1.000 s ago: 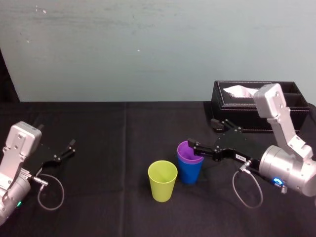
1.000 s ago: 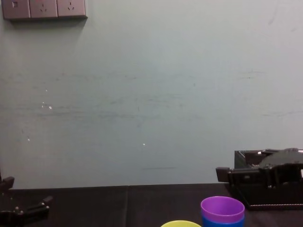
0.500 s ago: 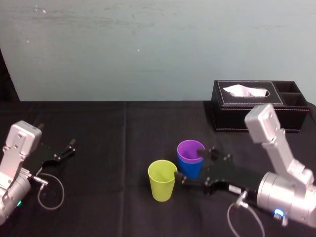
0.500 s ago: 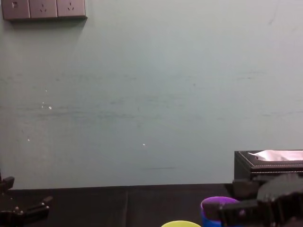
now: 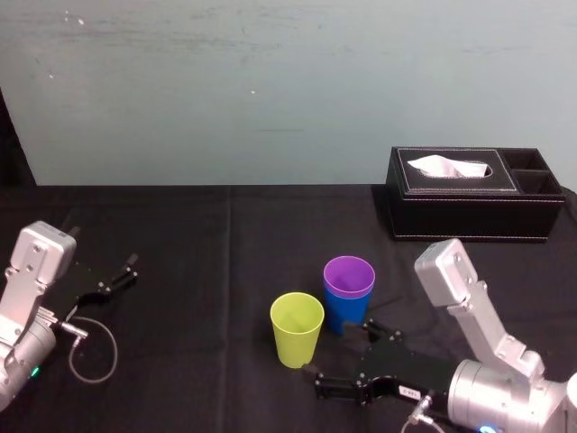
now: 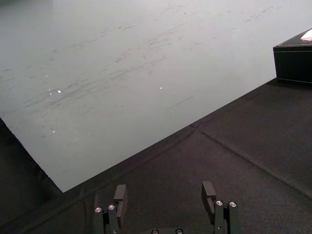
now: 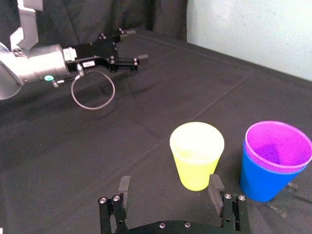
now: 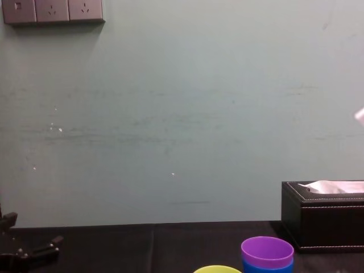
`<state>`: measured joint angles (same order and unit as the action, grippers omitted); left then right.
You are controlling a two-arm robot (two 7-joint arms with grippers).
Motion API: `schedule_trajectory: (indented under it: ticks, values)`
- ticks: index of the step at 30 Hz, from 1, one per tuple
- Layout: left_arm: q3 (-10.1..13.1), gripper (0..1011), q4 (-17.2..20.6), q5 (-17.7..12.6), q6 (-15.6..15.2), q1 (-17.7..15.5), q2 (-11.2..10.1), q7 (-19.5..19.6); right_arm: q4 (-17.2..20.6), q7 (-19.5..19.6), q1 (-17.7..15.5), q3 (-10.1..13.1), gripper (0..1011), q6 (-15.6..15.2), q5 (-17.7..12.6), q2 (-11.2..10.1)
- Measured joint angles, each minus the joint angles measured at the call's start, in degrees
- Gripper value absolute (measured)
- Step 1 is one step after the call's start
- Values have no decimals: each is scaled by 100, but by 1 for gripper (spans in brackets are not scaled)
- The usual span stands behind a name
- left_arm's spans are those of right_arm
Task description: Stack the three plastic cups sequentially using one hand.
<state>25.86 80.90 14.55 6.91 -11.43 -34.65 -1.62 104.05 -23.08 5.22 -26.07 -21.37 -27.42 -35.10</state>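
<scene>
One yellow-green cup [image 7: 197,155] near right end effector [image 7: 169,183], jaws apart; left end effector [image 6: 165,186] parked.

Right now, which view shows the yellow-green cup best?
Right wrist view: the yellow-green cup stands whole and close ahead of the open right gripper. Head view shows it whole, farther; chest view catches its rim.
</scene>
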Motion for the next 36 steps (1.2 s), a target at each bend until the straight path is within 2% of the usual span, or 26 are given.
schedule_trajectory:
  ticks: [8,21,36]
  values:
    - [0,1000,0,0,0,0,0,0,-296,97,66,-96,1003,78,123,170]
    - [0,1000,0,0,0,0,0,0,-768,1,308,-261,1003,203,314,441]
    - [0,1000,0,0,0,0,0,0,-1126,-95,477,-312,1003,287,464,591]
